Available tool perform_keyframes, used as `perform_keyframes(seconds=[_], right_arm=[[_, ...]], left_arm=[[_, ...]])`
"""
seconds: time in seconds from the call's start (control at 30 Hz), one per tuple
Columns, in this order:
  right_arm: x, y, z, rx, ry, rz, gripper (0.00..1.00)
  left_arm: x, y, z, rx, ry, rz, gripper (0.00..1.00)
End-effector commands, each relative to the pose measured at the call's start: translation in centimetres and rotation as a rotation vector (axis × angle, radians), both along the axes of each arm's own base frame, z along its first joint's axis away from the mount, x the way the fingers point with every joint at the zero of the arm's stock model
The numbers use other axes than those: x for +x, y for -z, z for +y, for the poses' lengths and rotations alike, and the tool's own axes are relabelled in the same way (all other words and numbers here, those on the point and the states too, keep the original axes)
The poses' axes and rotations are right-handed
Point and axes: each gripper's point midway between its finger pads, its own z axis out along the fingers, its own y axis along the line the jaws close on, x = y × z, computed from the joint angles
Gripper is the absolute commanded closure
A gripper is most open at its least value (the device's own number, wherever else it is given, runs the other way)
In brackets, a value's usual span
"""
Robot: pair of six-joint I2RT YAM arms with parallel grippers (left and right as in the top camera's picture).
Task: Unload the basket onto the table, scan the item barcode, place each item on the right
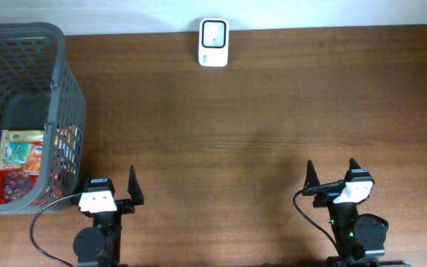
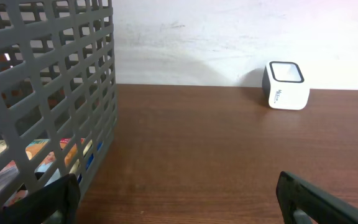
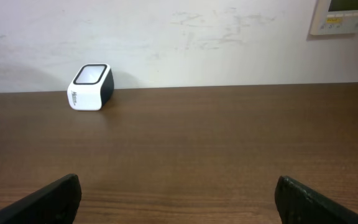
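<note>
A white barcode scanner (image 1: 213, 43) with a dark window stands at the table's far edge; it also shows as the scanner (image 2: 286, 86) and the scanner (image 3: 91, 87) in both wrist views. Colourful packaged items (image 1: 22, 165) lie inside the grey mesh basket (image 1: 58, 119) at the left, glimpsed through the basket wall (image 2: 48, 93). My left gripper (image 1: 108, 188) rests open near the front edge beside the basket, nothing between its fingers (image 2: 61, 198). My right gripper (image 1: 330, 176) is open at the front right, empty, with fingers (image 3: 55, 198) wide apart.
Dark wooden table (image 1: 258, 126) runs between the basket and the scanner. A white wall backs the table, with a wall panel (image 3: 344, 15) at the upper right of the right wrist view.
</note>
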Motion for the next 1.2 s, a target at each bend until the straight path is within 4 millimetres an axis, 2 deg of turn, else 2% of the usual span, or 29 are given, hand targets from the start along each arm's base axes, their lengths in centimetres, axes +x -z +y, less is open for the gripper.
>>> perform_keyframes(seconds=[0.0, 0.8, 0.83, 0.87, 0.9, 0.93, 1.0, 1.03, 1.07, 1.1, 1.13, 1.17], right_arm=[[0.0, 0.2, -0.2, 0.007, 0.012, -0.001, 0.01], [0.0, 0.2, -0.2, 0.007, 0.012, -0.001, 0.01], [0.0, 0.2, -0.2, 0.007, 0.012, -0.001, 0.01], [0.0, 0.2, -0.2, 0.007, 0.012, -0.001, 0.01], [0.0, 0.2, -0.2, 0.007, 0.012, -0.001, 0.01], [0.0, 0.2, -0.2, 0.007, 0.012, -0.001, 0.01], [0.0, 0.2, -0.2, 0.007, 0.012, -0.001, 0.01], [0.0, 0.2, -0.2, 0.007, 0.012, -0.001, 0.01], [0.0, 0.2, -0.2, 0.007, 0.012, -0.001, 0.01], [0.0, 0.2, -0.2, 0.007, 0.012, -0.001, 0.01], [0.0, 0.2, -0.2, 0.007, 0.012, -0.001, 0.01], [0.0, 0.2, -0.2, 0.007, 0.012, -0.001, 0.01]], left_arm=[[0.0, 0.1, -0.1, 0.018, 0.009, 0.001, 0.01], [0.0, 0.1, -0.1, 0.018, 0.009, 0.001, 0.01], [0.0, -0.1, -0.6, 0.004, 0.034, -0.007, 0.01], [-0.1, -1.7, -3.5, -0.06, 0.2, -0.07, 0.01], [-1.3, -4.5, -7.6, -0.054, 0.455, -0.181, 0.01], [-2.8, -7.1, -9.7, -0.011, 0.594, -0.291, 0.01], [-6.2, -12.8, -11.3, 0.115, 0.699, -0.573, 0.01], [-7.3, -14.1, -11.6, 0.153, 0.717, -0.65, 0.01], [-9.7, -16.6, -11.9, 0.228, 0.726, -0.806, 0.01], [-10.8, -17.6, -12.0, 0.257, 0.723, -0.871, 0.01], [-13.0, -19.2, -12.0, 0.312, 0.713, -0.997, 0.01], [-13.6, -19.7, -12.0, 0.326, 0.706, -1.032, 0.01]])
